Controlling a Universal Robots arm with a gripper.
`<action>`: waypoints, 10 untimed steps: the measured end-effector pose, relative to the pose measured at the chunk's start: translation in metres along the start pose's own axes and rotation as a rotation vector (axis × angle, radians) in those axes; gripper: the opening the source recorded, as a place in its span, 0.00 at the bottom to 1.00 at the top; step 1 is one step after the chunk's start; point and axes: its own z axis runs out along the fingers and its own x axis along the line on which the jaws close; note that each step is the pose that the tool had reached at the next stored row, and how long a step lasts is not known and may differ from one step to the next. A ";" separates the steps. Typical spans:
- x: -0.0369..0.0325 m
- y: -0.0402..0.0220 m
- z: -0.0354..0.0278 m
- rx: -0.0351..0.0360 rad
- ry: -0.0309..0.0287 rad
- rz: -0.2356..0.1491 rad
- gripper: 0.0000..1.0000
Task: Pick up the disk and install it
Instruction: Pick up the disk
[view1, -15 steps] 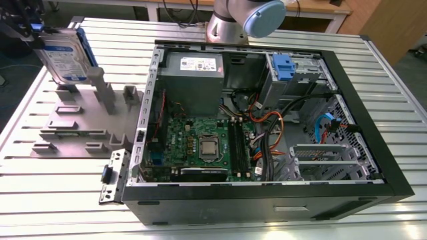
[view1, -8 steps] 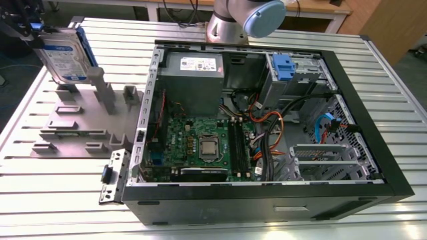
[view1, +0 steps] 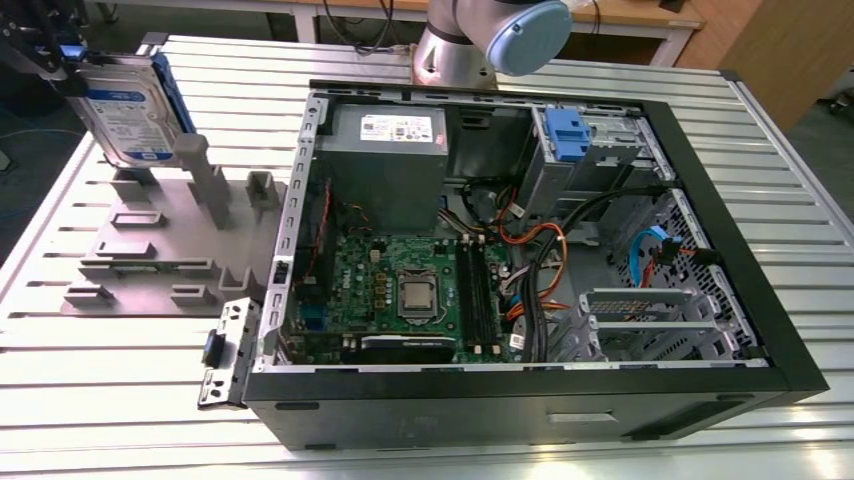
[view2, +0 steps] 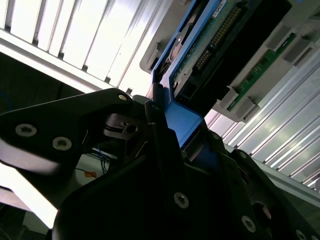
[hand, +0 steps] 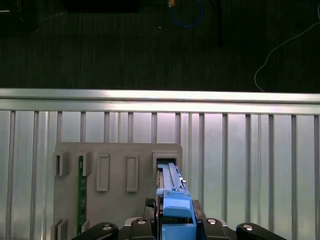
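The disk (view1: 127, 115) is a silver-grey hard drive with a white-and-blue label and blue side rails. It stands on edge at the exterior view's far left, over the grey holder (view1: 147, 240). My gripper (view1: 51, 58) is at its upper end, shut on the blue end tab. In the first wrist view the disk (hand: 171, 182) runs from my gripper (hand: 175, 222) toward a slot of the holder (hand: 115, 150). I cannot tell whether its far end is still in that slot. In the second wrist view black fingers (view2: 157, 125) clamp the blue tab of the disk (view2: 182, 120).
An open computer case (view1: 787, 330) lies on the slatted metal table (view1: 107, 400), with a motherboard (view1: 400, 290), a grey power-supply box (view1: 387, 150) and a blue caddy (view1: 567, 135) in its drive bay. A green card (hand: 80, 200) stands in the holder. The arm's base (view1: 487, 40) is behind the case.
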 end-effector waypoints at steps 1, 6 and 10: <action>0.0000 0.0000 -0.0003 -0.0001 0.0000 0.000 0.36; -0.0001 0.0001 -0.0028 0.0000 0.0000 0.000 0.36; -0.0001 0.0001 -0.0049 0.0000 0.0000 0.000 0.36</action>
